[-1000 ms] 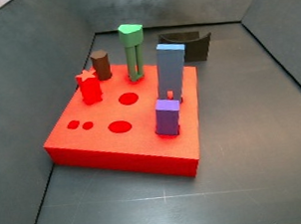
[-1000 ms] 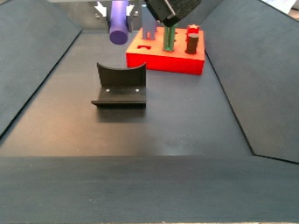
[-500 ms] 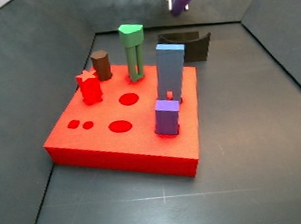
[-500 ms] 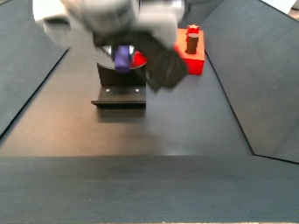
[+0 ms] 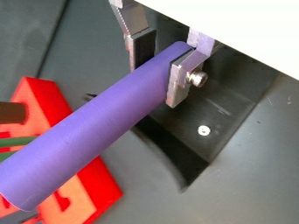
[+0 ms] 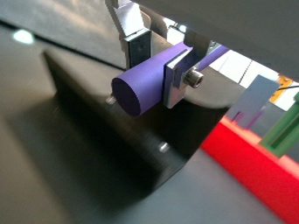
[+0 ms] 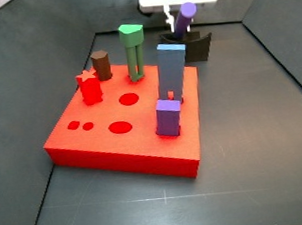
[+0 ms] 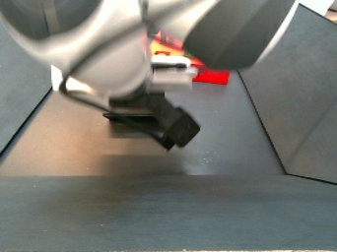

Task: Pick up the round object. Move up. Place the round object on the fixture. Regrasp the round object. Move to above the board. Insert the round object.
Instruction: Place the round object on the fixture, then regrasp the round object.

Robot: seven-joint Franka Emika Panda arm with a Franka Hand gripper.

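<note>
The round object [image 5: 100, 131] is a long smooth purple cylinder, and my gripper [image 5: 159, 59] is shut on one end of it, with a silver finger [image 5: 180, 77] flat against its side. It is tilted. In a wrist view its flat end [image 6: 133, 94] hangs close over the dark fixture [image 6: 100, 131]; I cannot tell whether they touch. In a side view the gripper [image 7: 182, 21] holds the cylinder [image 7: 189, 12] just above the fixture [image 7: 191, 46], behind the red board [image 7: 122, 137]. In a side view the arm hides the cylinder and most of the fixture [image 8: 129, 116].
On the board stand a tall green peg [image 7: 133, 50], a blue block [image 7: 171, 68], a short brown cylinder [image 7: 101, 64], a red peg [image 7: 89, 87] and a purple square block [image 7: 170, 117]. Grey walls enclose the dark floor. The board's corner [image 8: 214, 75] shows behind the arm.
The gripper has come down with the purple cylinder from high above the back of the bin to just over the fixture. The arm now fills the side view that showed the fixture.
</note>
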